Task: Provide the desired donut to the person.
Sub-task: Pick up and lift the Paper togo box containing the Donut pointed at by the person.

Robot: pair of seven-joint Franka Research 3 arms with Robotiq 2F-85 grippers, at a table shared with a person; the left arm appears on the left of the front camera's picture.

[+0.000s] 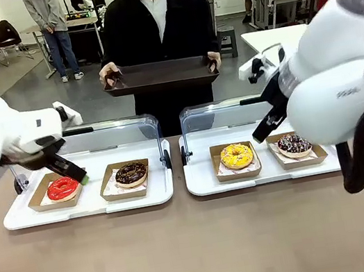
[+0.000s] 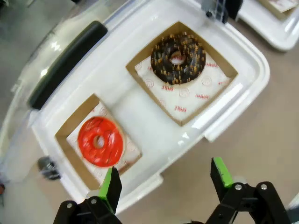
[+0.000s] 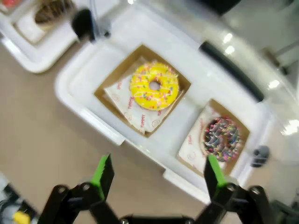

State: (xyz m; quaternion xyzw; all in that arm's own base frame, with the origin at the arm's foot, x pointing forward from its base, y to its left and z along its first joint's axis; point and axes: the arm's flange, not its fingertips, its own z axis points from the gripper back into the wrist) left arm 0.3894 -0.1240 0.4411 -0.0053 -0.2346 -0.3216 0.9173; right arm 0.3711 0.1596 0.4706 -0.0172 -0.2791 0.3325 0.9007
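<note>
The person [image 1: 156, 21], in a black shirt over white, stands across the table and holds out an empty dark tray [image 1: 161, 75] with both hands. Four donuts sit in paper boxes: red [image 1: 62, 188], chocolate [image 1: 131, 174], yellow with sprinkles [image 1: 236, 156], and dark with coloured sprinkles [image 1: 294, 144]. My left gripper [image 1: 76, 174] hovers just above the red donut [image 2: 99, 141]; the left wrist view shows that gripper [image 2: 166, 176] open and holding nothing. My right gripper [image 1: 261, 135] hangs between the yellow donut [image 3: 154, 86] and the sprinkled dark one [image 3: 223, 138]. In its own wrist view the right gripper [image 3: 158, 171] is open and holds nothing.
Two white display trays [image 1: 88, 203] [image 1: 259, 176] lie side by side mid-table, each with a clear lid [image 1: 114, 130] [image 1: 227, 110] standing open behind it. Bare tan tabletop [image 1: 201, 245] stretches in front. My right arm's bulky white body [image 1: 340, 73] covers the right side.
</note>
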